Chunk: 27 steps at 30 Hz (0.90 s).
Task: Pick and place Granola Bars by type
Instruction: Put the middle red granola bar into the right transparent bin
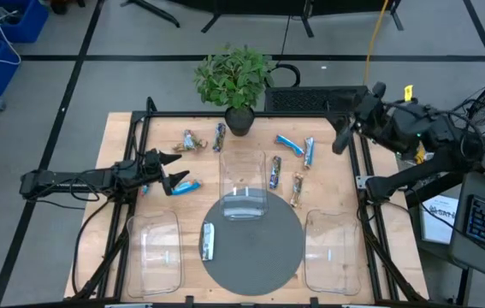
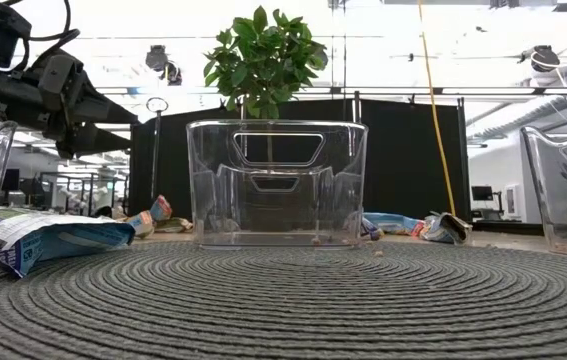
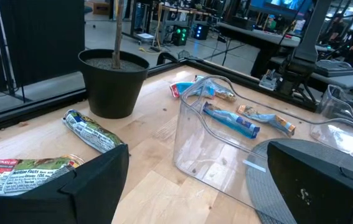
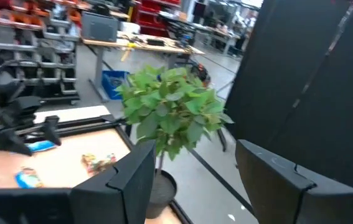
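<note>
Left gripper (image 1: 174,171): hovering over the table's left side, fingers spread wide, gripping nothing.
Blue bar (image 1: 184,186): lying just beside its fingertips on the wood.
Other granola bars (image 1: 292,151): lying scattered ahead of it, several past the clear tray (image 1: 244,184); one is sitting on the grey mat (image 1: 259,257).
Potted plant (image 1: 236,81): standing beyond the left gripper at the far edge.
Right gripper (image 1: 343,137): moving at the far right corner, fingers partly apart, gripping nothing.
</note>
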Available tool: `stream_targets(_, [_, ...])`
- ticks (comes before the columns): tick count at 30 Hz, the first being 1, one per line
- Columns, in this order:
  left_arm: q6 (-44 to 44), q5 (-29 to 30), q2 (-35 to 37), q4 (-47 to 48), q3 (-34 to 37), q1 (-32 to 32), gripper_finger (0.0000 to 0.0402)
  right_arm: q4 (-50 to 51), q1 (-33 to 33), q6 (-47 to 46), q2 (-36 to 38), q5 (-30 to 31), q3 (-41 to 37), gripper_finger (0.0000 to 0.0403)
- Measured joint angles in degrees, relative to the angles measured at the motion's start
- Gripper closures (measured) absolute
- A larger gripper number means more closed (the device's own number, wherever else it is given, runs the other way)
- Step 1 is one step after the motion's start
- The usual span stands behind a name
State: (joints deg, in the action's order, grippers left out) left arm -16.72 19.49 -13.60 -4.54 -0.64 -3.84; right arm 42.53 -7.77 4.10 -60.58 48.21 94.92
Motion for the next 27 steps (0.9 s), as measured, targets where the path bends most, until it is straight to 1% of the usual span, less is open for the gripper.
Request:
stream_targets(5, [0.0,0.0,0.0,0.0,0.0,0.0,0.0023,6.4,6.4,-3.6,-4.3,0.0,4.6,0.0190])
stream_targets(10, [0.0,0.0,0.0,0.0,0.0,0.0,0.0023,11.5,14.4,-5.8,-7.2,-0.8,6.3,0.0190])
stream_targets(17, [0.0,0.0,0.0,0.0,0.0,0.0,0.0023,15.2,26.9,-8.4,-9.5,-13.1,6.4,0.0190])
stream_targets(20, [0.0,0.0,0.0,0.0,0.0,0.0,0.0023,16.9,31.9,-8.5,-11.4,-17.4,6.4,0.0190])
stream_targets(24, [0.0,0.0,0.0,0.0,0.0,0.0,0.0023,18.6,36.9,-7.4,-14.5,-23.4,6.4,0.0188])
stream_targets(27, [0.0,0.0,0.0,0.0,0.0,0.0,0.0023,19.7,39.3,-5.4,-16.9,-26.5,6.4,0.0174])
